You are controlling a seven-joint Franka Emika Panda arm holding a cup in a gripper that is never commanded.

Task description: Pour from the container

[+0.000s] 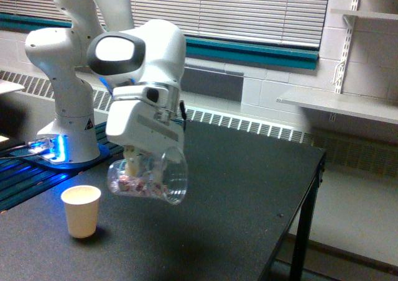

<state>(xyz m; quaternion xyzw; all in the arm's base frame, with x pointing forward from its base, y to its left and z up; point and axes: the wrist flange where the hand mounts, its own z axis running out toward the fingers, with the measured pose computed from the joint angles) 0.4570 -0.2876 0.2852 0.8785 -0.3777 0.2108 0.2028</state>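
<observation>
We see a white Franka robot arm reaching over a black, speckled table [249, 188] in a room with window blinds and a wall radiator behind it. The arm's white gripper [138, 163] is closed around a clear, see-through plastic cup [149, 178], holding it in the air above the table. One pale fingertip shows through the cup wall; the other shows through it too.

The clear cup is tipped well over, lying nearly on its side, with one end toward the exterior view's left and the rounded rim of the other toward the exterior view's right. We cannot tell for certain which end is the open mouth. Small pinkish-brown pieces [134, 183] lie gathered along its lower side. None appear to be falling.

A small, cream-white paper cup [81, 211] stands upright on the table, below the clear cup and toward the exterior view's left, apart from it.

We judge that we are bringing the cup into place for the pour. To do it well, we should line the mouth up directly over the paper cup's opening before tilting further, since that opening is narrow. We should then rotate slowly, so the loose pieces slide out a few at a time rather than in one rush, and keep the mouth low and close to the paper cup without knocking it over.
</observation>
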